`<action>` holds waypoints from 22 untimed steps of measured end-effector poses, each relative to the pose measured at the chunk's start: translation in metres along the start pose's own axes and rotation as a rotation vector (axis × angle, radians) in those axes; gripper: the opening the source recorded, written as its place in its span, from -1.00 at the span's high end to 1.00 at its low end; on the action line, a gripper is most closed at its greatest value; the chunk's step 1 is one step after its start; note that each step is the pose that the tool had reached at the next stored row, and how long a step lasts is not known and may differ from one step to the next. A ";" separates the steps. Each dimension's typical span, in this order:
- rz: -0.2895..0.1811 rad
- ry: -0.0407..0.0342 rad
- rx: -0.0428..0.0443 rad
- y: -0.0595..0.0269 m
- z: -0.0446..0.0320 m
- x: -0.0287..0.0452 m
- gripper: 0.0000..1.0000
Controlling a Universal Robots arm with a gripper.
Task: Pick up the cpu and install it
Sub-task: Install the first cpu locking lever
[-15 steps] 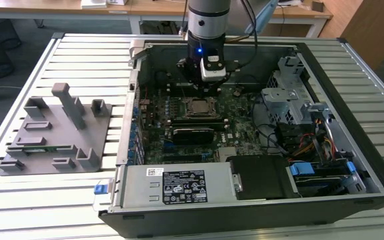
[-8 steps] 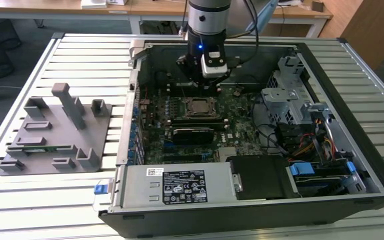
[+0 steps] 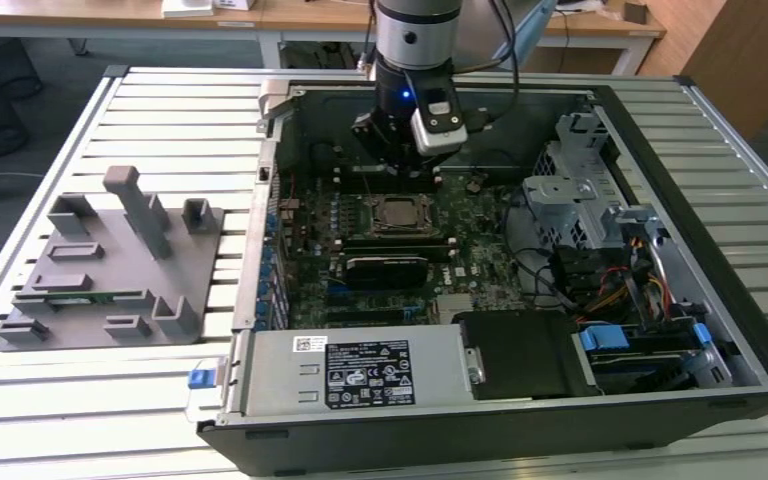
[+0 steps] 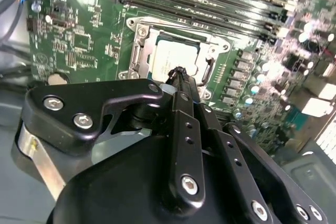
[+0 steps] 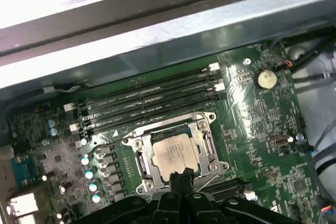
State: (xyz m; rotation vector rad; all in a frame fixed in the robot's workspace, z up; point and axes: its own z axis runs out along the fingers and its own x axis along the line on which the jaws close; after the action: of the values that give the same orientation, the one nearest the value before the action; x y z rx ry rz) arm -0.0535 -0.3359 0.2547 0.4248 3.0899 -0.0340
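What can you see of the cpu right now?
The cpu is a small flat square chip with a pale silver-grey metal top bearing faint print. It lies flat and level in the socket frame on the green motherboard, below the memory slots, as both wrist views show. The pincer hangs just over its near edge, fingertips together; whether they touch it I cannot tell.

**Slatted table, two items on it**

Table: pale metal slats running across the exterior view. Open PC case lies on its side on it, takes the middle and the exterior view's right. Grey plastic fixture sits flat on the slats at the exterior view's left, just beside the case, not touching.
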 end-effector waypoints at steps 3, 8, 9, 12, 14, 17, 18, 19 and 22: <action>-0.055 -0.0010 -0.0014 0.0000 0.0001 0.0000 0.79; -0.094 -0.0018 -0.0021 -0.0016 0.0003 0.0057 0.79; -0.097 -0.0019 -0.0023 -0.0022 0.0003 0.0078 0.79; -0.107 -0.0020 -0.0029 -0.0039 0.0003 0.0140 0.79; -0.130 -0.0023 -0.0036 -0.0041 0.0004 0.0150 0.79; -0.184 -0.0034 -0.0048 -0.0042 0.0007 0.0150 0.79; -0.202 -0.0038 -0.0054 -0.0042 0.0010 0.0150 0.79; -0.220 -0.0041 -0.0059 -0.0042 0.0013 0.0150 0.79; -0.232 -0.0036 -0.0119 -0.0064 0.0022 0.0227 0.79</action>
State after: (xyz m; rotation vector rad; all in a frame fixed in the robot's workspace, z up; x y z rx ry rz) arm -0.0770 -0.3360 0.2521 0.0632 3.1160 -0.0202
